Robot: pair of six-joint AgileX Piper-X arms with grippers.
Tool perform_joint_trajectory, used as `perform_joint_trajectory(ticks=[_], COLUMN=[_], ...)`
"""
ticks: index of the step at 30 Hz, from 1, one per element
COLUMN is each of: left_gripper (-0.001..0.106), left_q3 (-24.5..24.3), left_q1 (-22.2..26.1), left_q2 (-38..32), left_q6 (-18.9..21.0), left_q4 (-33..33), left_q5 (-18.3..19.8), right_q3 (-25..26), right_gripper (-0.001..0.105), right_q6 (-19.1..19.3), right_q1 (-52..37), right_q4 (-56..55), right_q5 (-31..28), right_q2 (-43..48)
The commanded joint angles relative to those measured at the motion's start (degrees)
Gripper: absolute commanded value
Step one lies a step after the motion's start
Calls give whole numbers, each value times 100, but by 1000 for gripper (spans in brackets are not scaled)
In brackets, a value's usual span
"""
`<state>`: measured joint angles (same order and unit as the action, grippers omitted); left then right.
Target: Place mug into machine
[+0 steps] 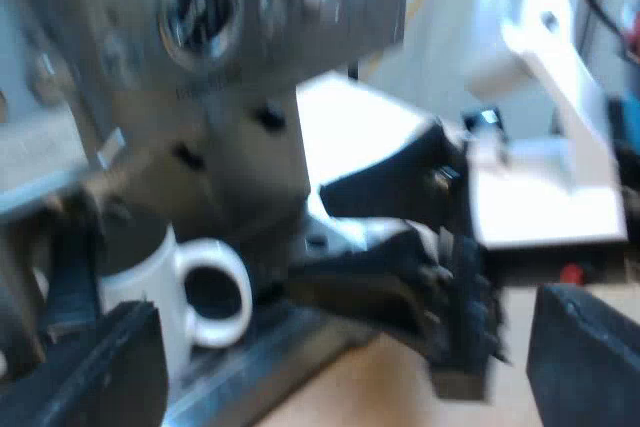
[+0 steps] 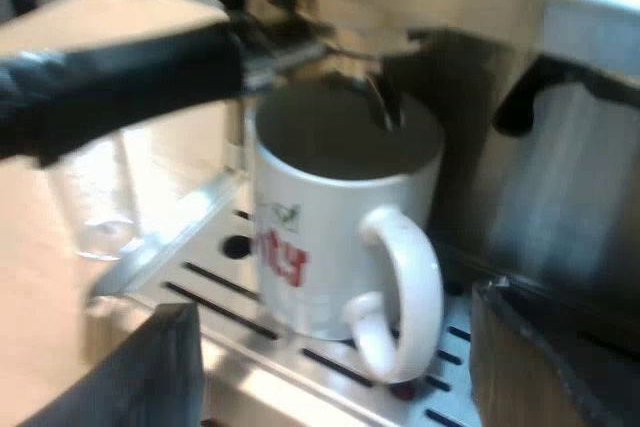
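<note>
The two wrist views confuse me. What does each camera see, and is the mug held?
Each camera rides on one robot arm. In the right wrist view, a white ceramic mug with red lettering stands on the slotted metal drip tray of the steel espresso machine, under a metal holder with a dark handle. The right gripper is open by the mug's handle, holding nothing. The left wrist view shows the same mug; the left gripper is open too.

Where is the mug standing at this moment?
In the right wrist view the mug stands on the machine's drip tray, directly under the metal holder.
</note>
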<state>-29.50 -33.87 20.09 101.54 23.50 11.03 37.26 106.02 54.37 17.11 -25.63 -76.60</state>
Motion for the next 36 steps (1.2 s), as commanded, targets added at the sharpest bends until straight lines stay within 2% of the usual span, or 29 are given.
perform_joint_trajectory(ticks=[1, 4, 7, 11, 12, 14, 18, 25, 28, 34, 36], left_gripper=[81, 81, 81, 81, 81, 81, 81, 81, 81, 81, 81], left_q3=[-60, -60, -60, -60, -60, -60, -60, -60, -60, -60, -60], left_q1=[7, 7, 7, 7, 7, 7, 7, 7, 7, 7, 7], left_q2=[-299, -712, -1032, -1304, -1320, -1319, -1319, -1107, -828, -283, -65], left_q6=[-17, -17, -17, -17, -17, -17, -5, 159, 159, 159, 159], left_q4=[33, 239, 420, 589, 589, 589, 589, 589, 543, 56, -144], left_q5=[-57, -57, -57, -57, -57, -68, -292, -310, -310, -310, -310], right_q3=[-144, -269, -275, -275, -275, -275, -275, 7, 335, 946, 1221], right_gripper=[55, 51, 41, 19, 10, 0, 0, 0, 0, 0, 0], right_q6=[97, 132, 290, 484, 481, 469, 469, 342, 349, 305, 305], right_q1=[148, 365, 619, 873, 917, 927, 927, 893, 791, 427, 253], right_q4=[12, -28, -113, -115, -115, -115, -77, -150, -253, -254, -281], right_q5=[-46, -183, -265, -265, -265, -265, -265, -265, -265, -186, 73], right_q2=[397, 803, 1156, 1429, 1453, 1453, 1453, 1310, 1035, 446, 159])
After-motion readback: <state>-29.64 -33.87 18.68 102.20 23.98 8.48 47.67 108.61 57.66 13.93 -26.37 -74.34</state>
